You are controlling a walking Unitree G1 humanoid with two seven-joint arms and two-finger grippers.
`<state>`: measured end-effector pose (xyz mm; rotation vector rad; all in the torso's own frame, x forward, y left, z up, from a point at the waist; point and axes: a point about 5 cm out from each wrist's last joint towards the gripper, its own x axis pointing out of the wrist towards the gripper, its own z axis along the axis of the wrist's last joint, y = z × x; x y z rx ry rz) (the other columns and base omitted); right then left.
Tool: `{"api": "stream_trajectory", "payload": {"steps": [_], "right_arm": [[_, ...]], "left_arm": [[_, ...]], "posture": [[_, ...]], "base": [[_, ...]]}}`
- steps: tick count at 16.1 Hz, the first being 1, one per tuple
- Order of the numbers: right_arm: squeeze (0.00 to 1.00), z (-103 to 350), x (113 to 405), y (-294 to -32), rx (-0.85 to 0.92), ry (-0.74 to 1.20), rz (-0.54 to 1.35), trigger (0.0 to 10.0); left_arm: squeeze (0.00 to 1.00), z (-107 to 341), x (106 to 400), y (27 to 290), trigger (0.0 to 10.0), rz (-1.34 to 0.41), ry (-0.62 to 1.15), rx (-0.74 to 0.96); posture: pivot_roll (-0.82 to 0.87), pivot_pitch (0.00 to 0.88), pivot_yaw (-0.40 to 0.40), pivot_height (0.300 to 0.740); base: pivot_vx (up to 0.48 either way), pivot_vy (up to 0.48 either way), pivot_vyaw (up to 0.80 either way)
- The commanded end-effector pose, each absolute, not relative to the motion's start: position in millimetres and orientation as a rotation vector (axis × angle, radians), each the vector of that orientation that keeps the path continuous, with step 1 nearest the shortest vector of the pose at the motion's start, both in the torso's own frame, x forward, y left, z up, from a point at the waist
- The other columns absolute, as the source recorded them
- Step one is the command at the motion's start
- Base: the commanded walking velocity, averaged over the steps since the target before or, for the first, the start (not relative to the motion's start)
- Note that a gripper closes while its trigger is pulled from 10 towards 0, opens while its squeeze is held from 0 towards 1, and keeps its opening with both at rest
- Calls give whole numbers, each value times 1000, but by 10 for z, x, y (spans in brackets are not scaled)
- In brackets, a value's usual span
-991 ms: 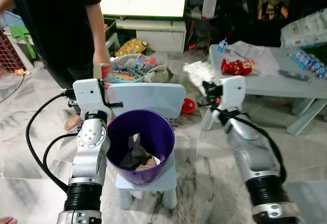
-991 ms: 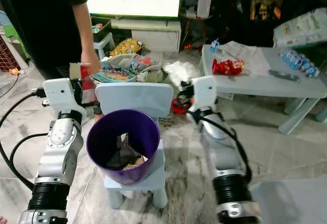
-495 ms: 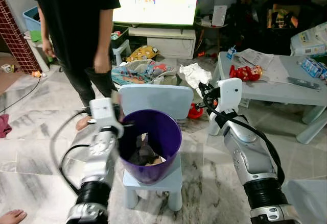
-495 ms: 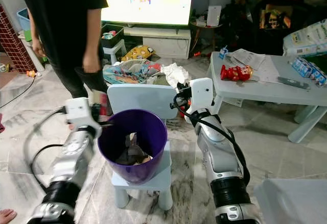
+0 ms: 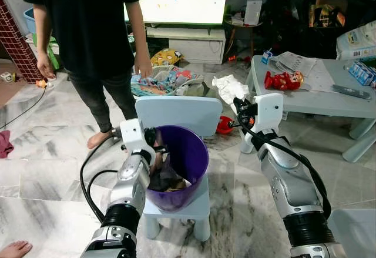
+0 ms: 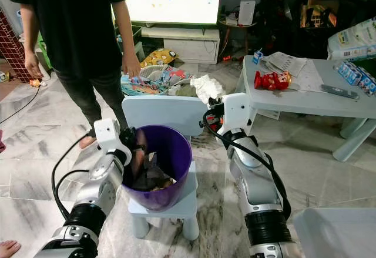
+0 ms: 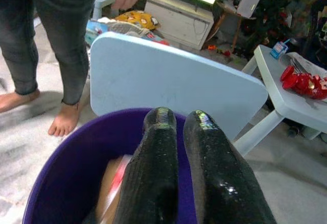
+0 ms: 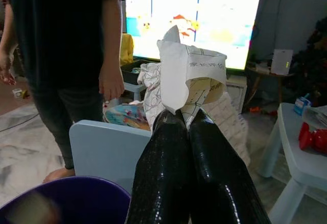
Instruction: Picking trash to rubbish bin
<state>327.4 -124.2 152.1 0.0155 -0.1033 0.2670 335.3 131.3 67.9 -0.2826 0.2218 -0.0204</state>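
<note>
White crumpled paper (image 8: 186, 76) sits pinched in the right gripper (image 5: 237, 106), held just right of and slightly beyond the purple bin (image 5: 197, 155) on the small blue chair (image 5: 176, 114); the bin lies left and nearer. The left gripper (image 5: 157, 147), fingers slightly apart, has dipped over the bin's left rim since a second ago. A person (image 5: 88, 29) stands behind.

Small pale blue plastic chair (image 5: 176, 202): standing on the marble floor (image 5: 47, 170), carrying the purple plastic bin (image 5: 197, 158) on its seat.
Pale grey low table (image 5: 329, 102): carrying a red toy (image 5: 282, 80), papers (image 5: 296, 64).
</note>
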Motion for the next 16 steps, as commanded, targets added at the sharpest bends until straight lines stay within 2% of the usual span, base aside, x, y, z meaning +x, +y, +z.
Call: {"api": "stream_trajectory", "payload": {"steps": [1,4,8,12,14,16], "right_arm": [[0,1564,3259,-1267,8,-116,258,0],[0,1551,3247,-1241,8,-108,263,0],[0,1508,3235,-1170,34,-99,286,0],[0,1092,3313,-882,186,49,337,0],[0,867,3310,-728,148,139,394,0],[0,791,3302,-654,137,172,421,0]], "left_arm": [[1000,699,3369,1315,10000,-13,209,-290],[1000,648,3322,1386,10000,5,210,-284],[1000,850,3231,1538,10000,30,95,-182],[1000,944,2692,1877,10000,40,49,-9],[1000,829,2351,1988,10000,32,102,57],[1000,782,2208,2023,10000,33,139,74]], "posture": [[-12,19,-9,740],[-8,25,-10,740],[30,23,-5,740],[141,16,-18,740],[177,12,-23,740],[199,11,-27,740]], "base": [[0,0,0],[0,0,0],[0,0,0],[0,0,0],[0,0,0],[0,0,0]]}}
